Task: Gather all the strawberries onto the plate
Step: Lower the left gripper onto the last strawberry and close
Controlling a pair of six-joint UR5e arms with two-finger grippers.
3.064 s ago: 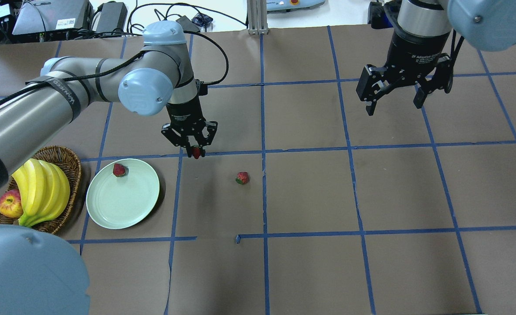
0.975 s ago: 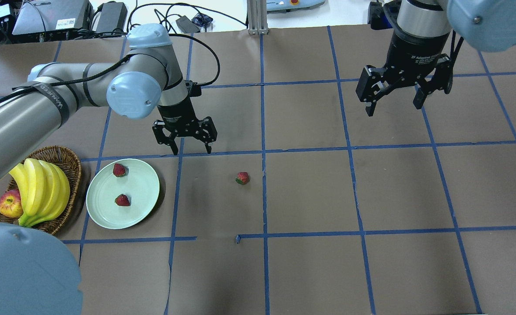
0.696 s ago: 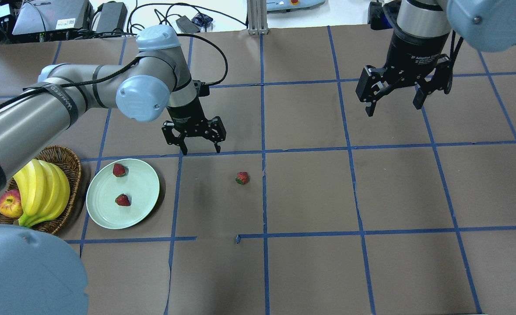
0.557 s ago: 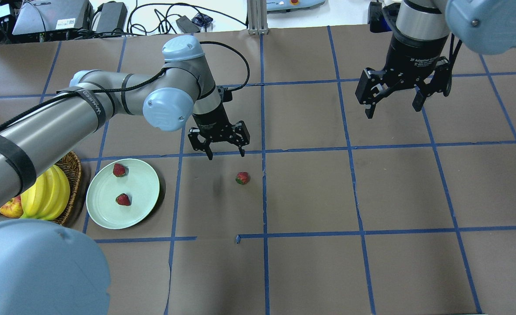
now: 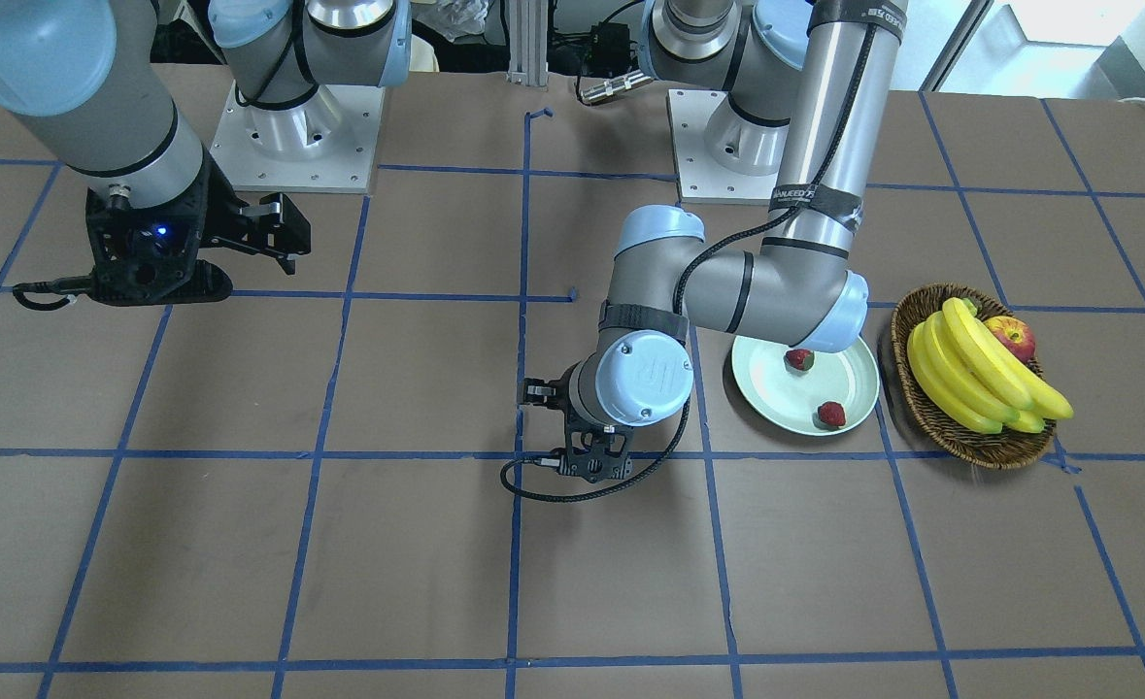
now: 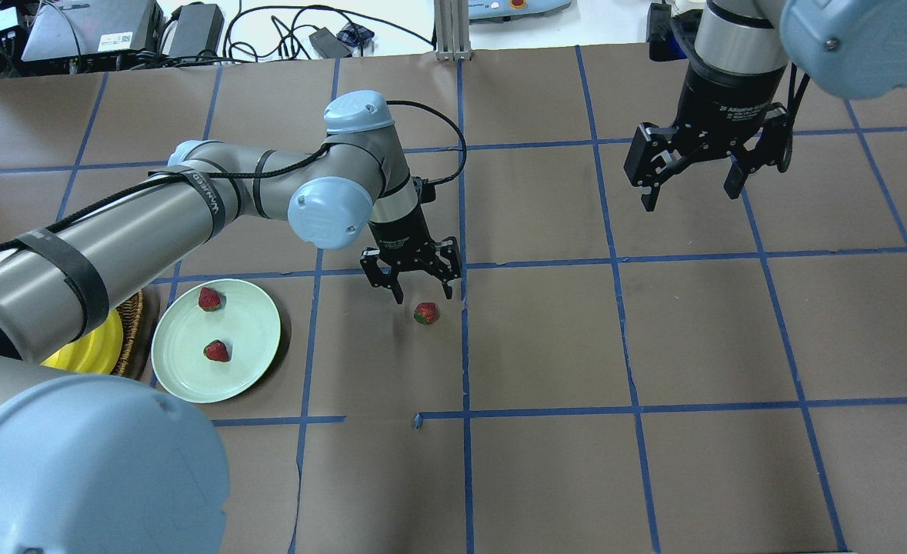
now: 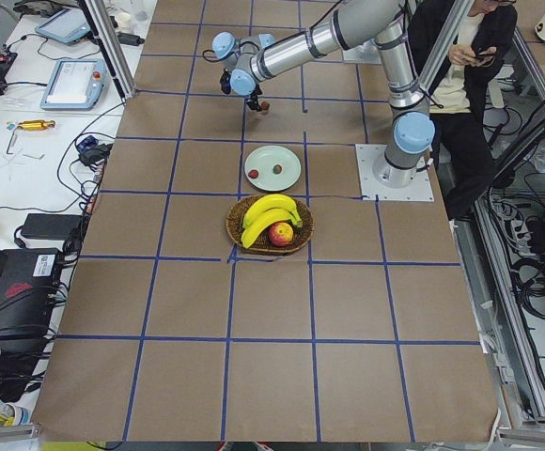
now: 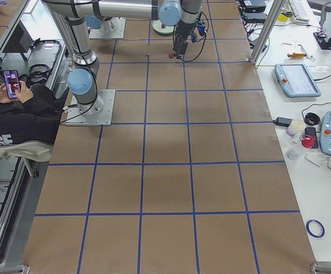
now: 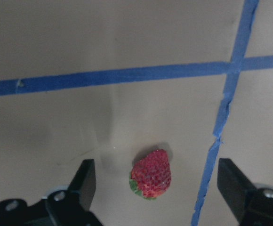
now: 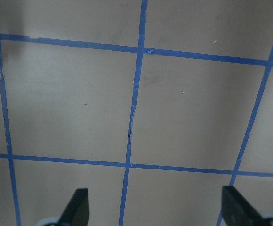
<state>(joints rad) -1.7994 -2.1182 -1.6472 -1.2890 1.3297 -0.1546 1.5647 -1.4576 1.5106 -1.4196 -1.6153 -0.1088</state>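
Far out on the left pincer's own left: wicker basket w/ bananas and a red-yellow apple. In the overhead view it's mostly hidden behind the left arm.

Next along, nearer that pincer but well apart from it, the pale mint plate sits flat on the counter. 2 strawberries in it: one by the far rim, the other nearer the ctr, apart from each other.

Now the left pincer itself: pointing down, jaws spread wide, holding nothing. The 3rd strawberry lies on bare counter right under it. The wrist cam has it btwn the two fingertips, touching neither, green cap at its lower-left end in that view. A blue tape line runs just beside the berry, on the side away from the plate.

Over to the right pincer: well apart from berry and plate, up above the counter, jaws wide apart, empty. Its wrist cam looks down on brown paper and the tape grid.
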